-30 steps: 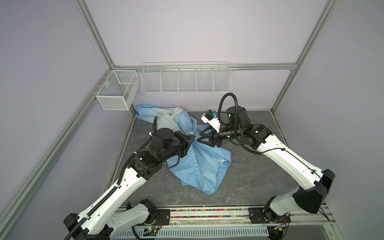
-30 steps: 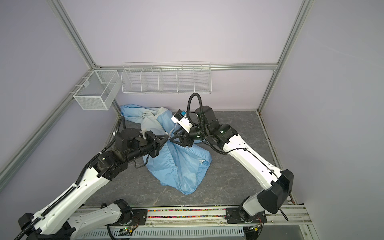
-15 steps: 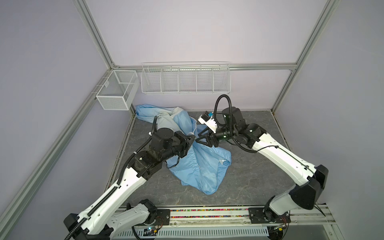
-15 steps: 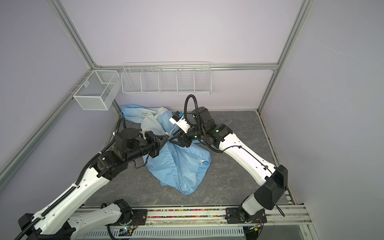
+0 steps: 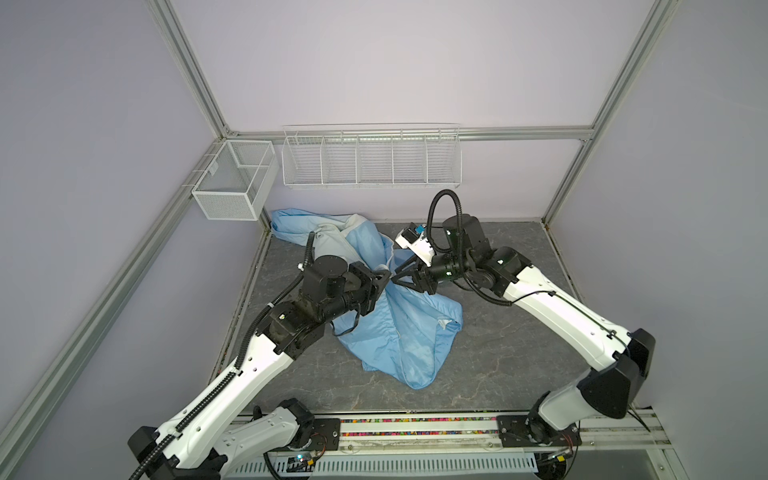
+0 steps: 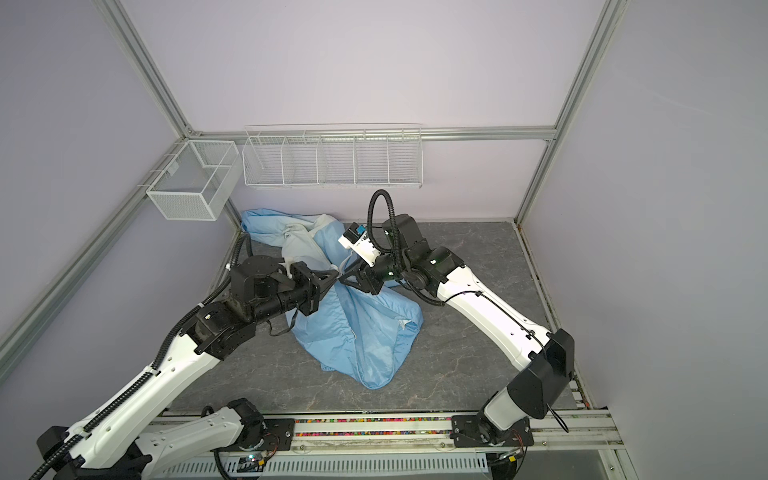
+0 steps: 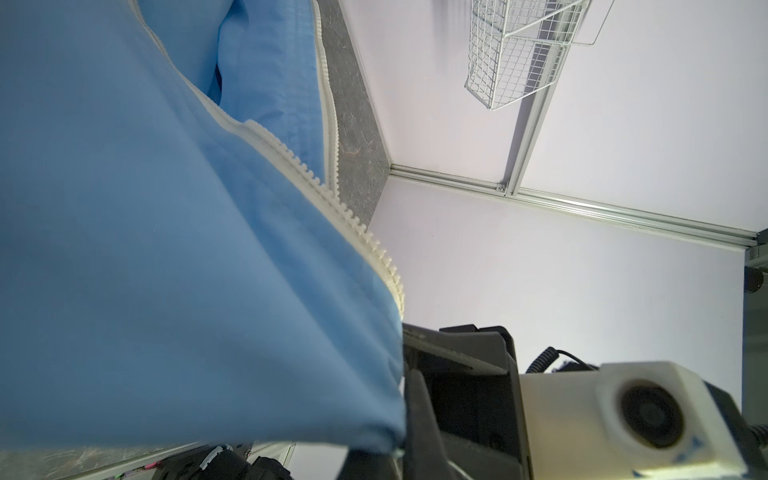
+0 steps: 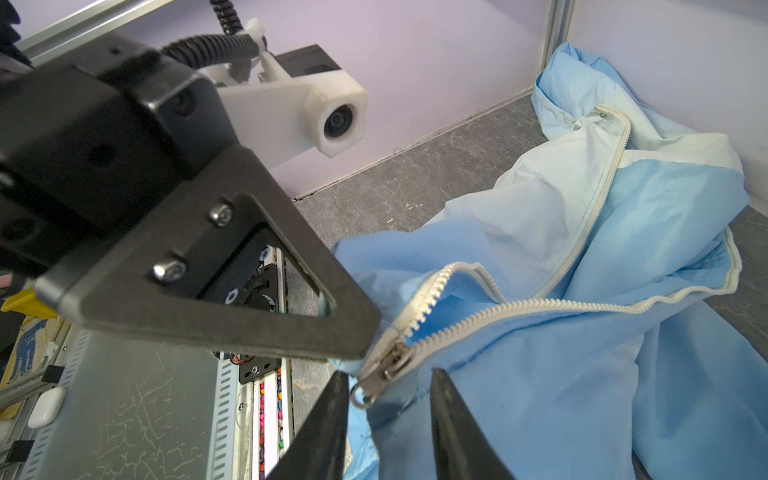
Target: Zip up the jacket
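The light-blue jacket point(image 5: 399, 332) lies crumpled on the grey table, one part lifted between the arms in both top views. My left gripper point(image 5: 385, 276) is shut on the fabric at the foot of the cream zipper; its black finger point(image 8: 249, 299) ends right by the slider. The metal zipper slider point(image 8: 384, 365) hangs with its pull between the two fingers of my right gripper point(image 8: 387, 374), which is open. Beyond the slider the two rows of zipper teeth point(image 8: 540, 305) part. In the left wrist view that gripper's black jaw shows at the bottom, beside the jacket.
A white wire rack point(image 5: 370, 158) hangs on the back wall and a mesh box point(image 5: 232, 183) on the left wall. The jacket's far end point(image 5: 291, 224) is bunched in the back left corner. The arms' rail point(image 5: 415, 432) runs along the front edge of the table point(image 5: 519, 353).
The right gripper has narrowed its jaws around the zipper slider and shifted slightly. The left gripper keeps its hold in the same place.
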You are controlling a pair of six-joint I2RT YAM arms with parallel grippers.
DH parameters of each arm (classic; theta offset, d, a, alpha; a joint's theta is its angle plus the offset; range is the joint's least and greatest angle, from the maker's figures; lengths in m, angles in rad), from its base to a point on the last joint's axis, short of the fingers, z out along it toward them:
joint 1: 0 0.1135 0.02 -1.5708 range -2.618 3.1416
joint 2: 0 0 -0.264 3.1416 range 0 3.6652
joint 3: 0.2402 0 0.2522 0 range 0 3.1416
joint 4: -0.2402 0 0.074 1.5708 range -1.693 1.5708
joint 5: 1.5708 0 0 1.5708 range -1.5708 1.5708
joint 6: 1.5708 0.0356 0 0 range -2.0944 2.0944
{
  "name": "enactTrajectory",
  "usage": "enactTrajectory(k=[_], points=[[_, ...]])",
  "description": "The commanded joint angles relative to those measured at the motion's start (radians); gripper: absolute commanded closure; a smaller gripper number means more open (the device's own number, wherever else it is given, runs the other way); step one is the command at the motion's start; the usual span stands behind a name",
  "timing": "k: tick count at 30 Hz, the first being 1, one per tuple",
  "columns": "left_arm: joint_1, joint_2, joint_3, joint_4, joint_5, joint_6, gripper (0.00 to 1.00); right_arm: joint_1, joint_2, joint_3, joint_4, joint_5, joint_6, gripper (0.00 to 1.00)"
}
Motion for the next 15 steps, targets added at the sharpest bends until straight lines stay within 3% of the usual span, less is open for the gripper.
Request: enactTrajectory(k=[1, 15], points=[[0.003, 0.000, 0.027, 0.031, 0.025, 0.012, 1.00, 0.005, 0.001, -0.002, 0.005, -0.002, -0.029, 0.68], [0.012, -0.019, 0.002, 0.033, 0.039, 0.010, 1.00, -0.012, 0.000, -0.010, 0.019, -0.033, 0.007, 0.72]])
